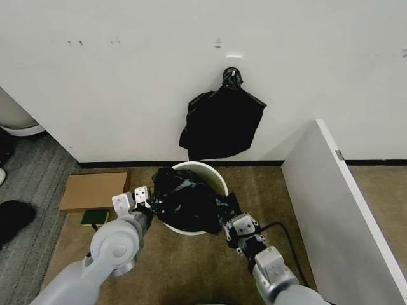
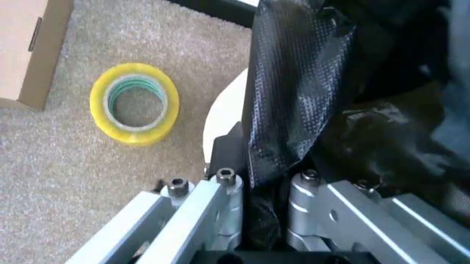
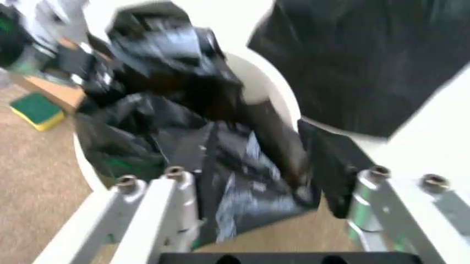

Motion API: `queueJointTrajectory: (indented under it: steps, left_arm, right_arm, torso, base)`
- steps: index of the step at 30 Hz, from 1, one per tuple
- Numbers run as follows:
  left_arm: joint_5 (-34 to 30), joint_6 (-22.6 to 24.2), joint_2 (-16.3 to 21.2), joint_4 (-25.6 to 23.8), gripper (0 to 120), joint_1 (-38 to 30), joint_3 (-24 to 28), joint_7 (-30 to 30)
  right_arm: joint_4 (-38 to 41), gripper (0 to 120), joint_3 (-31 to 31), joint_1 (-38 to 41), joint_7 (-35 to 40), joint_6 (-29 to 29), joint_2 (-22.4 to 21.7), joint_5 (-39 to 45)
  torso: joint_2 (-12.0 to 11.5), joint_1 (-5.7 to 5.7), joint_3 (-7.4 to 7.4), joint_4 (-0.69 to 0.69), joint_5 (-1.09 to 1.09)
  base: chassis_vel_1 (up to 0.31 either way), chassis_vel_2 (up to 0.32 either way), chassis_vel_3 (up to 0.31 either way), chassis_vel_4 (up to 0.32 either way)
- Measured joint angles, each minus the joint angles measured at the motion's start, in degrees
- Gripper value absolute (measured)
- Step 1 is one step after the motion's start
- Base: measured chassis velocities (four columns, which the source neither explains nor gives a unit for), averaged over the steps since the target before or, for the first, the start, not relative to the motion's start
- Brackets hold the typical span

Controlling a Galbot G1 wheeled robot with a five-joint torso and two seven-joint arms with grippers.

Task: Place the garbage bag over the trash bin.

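Brown carpet runs up to a white wall, and the work sits on the floor just in front of it. At the left hand (image 1: 145, 198), the fingers (image 2: 220, 201) are closed on a fold of the garbage bag (image 1: 189, 200), the black film pinched between them at the left side of the trash bin (image 1: 213, 173). The right hand (image 1: 230, 225) meets the same bag at the bin's near right side; in the right wrist view its fingers (image 3: 173, 201) stand apart with crumpled film lying between them, and I cannot tell whether they grip it. Between the two hands the bag lies bunched over the bin's mouth and front, with the far rim still bare white.

My judgement is that the bag will handle as light, limp and slippery: thin glossy film that keeps no shape, slides on the smooth rim and could tear if pulled hard against it. The hold belongs at the open edge of the bag, one hand on each side, so the mouth can be spread wider than the rim.

Outward from the bin, a yellow tape roll (image 2: 134, 103) lies on the carpet beside it, near a flat cardboard box (image 1: 93, 190) and a green sponge (image 1: 95, 218). On the wall above hangs a knotted black bundle (image 1: 221, 121).
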Motion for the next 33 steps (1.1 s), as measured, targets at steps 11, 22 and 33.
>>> queueJointTrajectory:
  steps: [11,22,33]
  left_arm:
    - [2.45,1.30,0.48,-1.52,5,0.11,1.08,2.44]
    - [2.11,3.79,0.84,-4.77,5,0.74,2.09,2.73]
    - [2.04,5.06,0.75,-5.68,5,0.34,2.95,2.25]
  right_arm:
    - [-2.86,83,-0.57,10.02,-14.56,6.52,-4.63,-15.07]
    - [-11.83,98,-3.52,17.28,-29.12,12.70,-2.68,-33.77]
    - [-15.49,76,-3.15,18.96,-33.02,15.49,-1.68,-47.44]
  torso:
    - [0.00,0.00,0.00,0.01,0.00]
    - [-0.02,0.01,0.00,0.00,0.01]
    - [-0.02,0.01,0.00,0.00,0.00]
  base:
    - [0.000,0.000,0.000,0.000]
    - [0.000,0.000,0.000,0.000]
    - [0.000,0.000,0.000,0.000]
